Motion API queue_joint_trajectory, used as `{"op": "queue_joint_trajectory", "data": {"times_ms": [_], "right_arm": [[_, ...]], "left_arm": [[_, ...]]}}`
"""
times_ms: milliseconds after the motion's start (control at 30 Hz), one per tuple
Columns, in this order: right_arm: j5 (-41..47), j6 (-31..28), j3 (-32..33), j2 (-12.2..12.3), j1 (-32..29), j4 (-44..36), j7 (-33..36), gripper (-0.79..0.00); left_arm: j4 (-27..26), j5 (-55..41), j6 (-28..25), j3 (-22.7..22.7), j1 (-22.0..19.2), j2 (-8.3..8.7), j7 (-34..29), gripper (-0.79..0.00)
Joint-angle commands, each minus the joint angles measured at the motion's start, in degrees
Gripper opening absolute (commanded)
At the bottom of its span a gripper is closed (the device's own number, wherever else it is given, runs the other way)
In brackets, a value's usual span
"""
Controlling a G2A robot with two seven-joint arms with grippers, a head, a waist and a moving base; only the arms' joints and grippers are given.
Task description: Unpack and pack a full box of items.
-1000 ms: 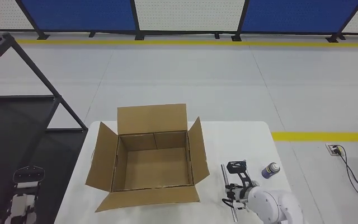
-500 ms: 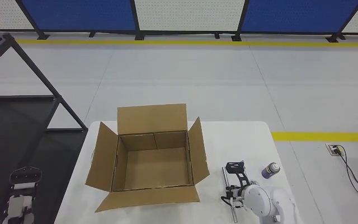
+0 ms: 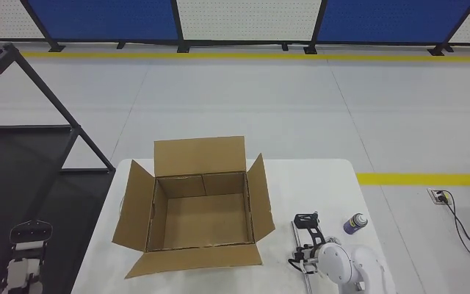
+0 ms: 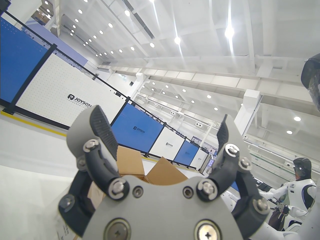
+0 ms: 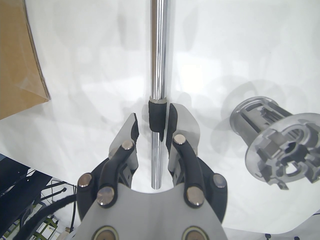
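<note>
The right tool (image 5: 153, 113) has come down a little in the last second. Now it sits right over the shiny metal rod (image 5: 158, 51). Its two fingers are apart, one on each side of the rod. There is a small gap by at least one finger, so it is not squeezing the rod any more. The rod lies flat on the white counter (image 3: 323, 184), toward the near right corner. It is between the box and the metal hub (image 5: 272, 141), touching neither. The rod's long way runs from the near edge of the counter toward the far edge, beside the right side of the box. One end points away from the robot and the other end goes back under the tool. A black band goes round the rod, and the fingers stand at that band. The box is open with its flaps spread out, and its bare brown floor shows. I think the tool has just let go of the rod, laying it on the counter out of the box. The left tool (image 4: 160, 123) has hardly moved, off the left side of the counter. It points up, opened wide, holding nothing.
</note>
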Motion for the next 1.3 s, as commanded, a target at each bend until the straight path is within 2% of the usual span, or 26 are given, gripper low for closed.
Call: {"op": "queue_joint_trajectory", "data": {"times_ms": [0, 167, 333, 367, 533, 667, 800, 967, 1067, 1267], "right_arm": [[0.00, 0.11, -0.03, 0.07, -0.07, -0.26, 0.12, -0.477], [0.05, 0.46, 0.68, 0.34, -1.02, -2.96, -0.18, -0.462], [0.07, 0.01, 2.97, 0.89, -5.20, -11.98, -1.34, -0.394], [0.22, -0.25, 3.50, 1.01, -6.44, -14.48, -1.68, -0.302], [3.03, -2.84, 7.46, 1.57, -13.38, -26.73, -6.32, 0.000], [8.83, -5.25, 11.23, 1.78, -18.04, -34.47, -12.47, 0.000], [17.52, -10.96, 13.21, 1.98, -19.59, -38.34, -16.66, 0.000], [26.71, -14.82, 11.02, 2.18, -13.57, -34.43, -16.70, 0.000], [26.18, -13.82, 8.95, 2.32, -8.75, -31.26, -15.57, 0.000], [26.18, -13.82, 8.95, 2.32, -8.75, -31.26, -15.57, 0.000]], "left_arm": [[0.05, -0.06, -0.06, -0.03, 0.05, 0.00, -0.05, 0.000], [0.13, -0.25, -0.13, -0.02, 0.08, 0.00, -0.19, 0.000], [0.21, -0.45, -0.15, 0.05, -0.02, 0.00, -0.30, 0.000], [0.23, -0.49, -0.13, 0.07, -0.07, 0.01, -0.36, 0.000], [-0.08, -0.78, -0.03, 0.06, -0.25, 0.04, -0.56, 0.000], [-0.41, -1.17, -0.04, -0.05, -0.17, 0.10, -0.97, 0.000], [-0.33, -1.66, -0.04, -0.26, -0.19, 0.11, -0.87, 0.000], [-0.99, -5.42, 1.14, -0.15, -0.28, 0.09, 0.08, 0.000], [-1.48, -7.77, 2.41, -1.13, -0.01, 0.23, -0.36, 0.000], [1.47, -7.35, 3.03, -2.94, 0.42, 0.20, -0.24, 0.000]]}}
